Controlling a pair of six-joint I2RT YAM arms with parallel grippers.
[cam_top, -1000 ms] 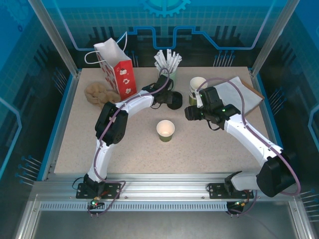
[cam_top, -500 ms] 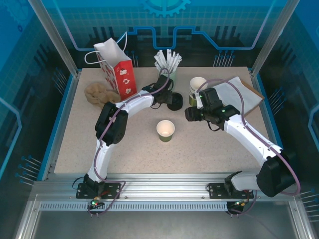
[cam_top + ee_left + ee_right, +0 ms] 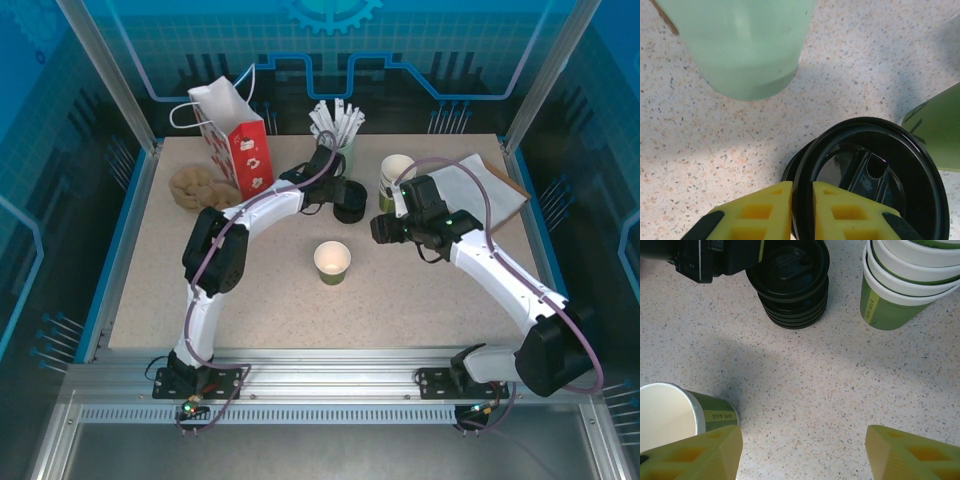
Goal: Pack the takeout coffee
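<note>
The takeout coffee cup (image 3: 332, 262), olive-green outside and white inside, stands lidless at the table's middle; the right wrist view has it at bottom left (image 3: 670, 412). Behind it is a stack of black lids (image 3: 350, 206) (image 3: 792, 282). My left gripper (image 3: 333, 194) (image 3: 802, 187) is down at that stack, its yellow fingers (image 3: 765, 210) pinched on the rim of the top black lid (image 3: 875, 170). My right gripper (image 3: 385, 228) (image 3: 802, 437) hovers open over bare table between the cup and the stacks, holding nothing.
A stack of lidless green-and-white cups (image 3: 396, 180) (image 3: 905, 285) stands right of the lids. A pale green holder of white sticks (image 3: 338, 135) (image 3: 745, 45) is just behind. A red paper bag (image 3: 238, 140), a tan crumpled lump (image 3: 195, 187) and white sheets (image 3: 480, 185) lie along the back.
The left gripper's fingers have drawn closer together on the top lid's rim, and the left arm's elbow has swung slightly left. The right arm has stayed where it was.
</note>
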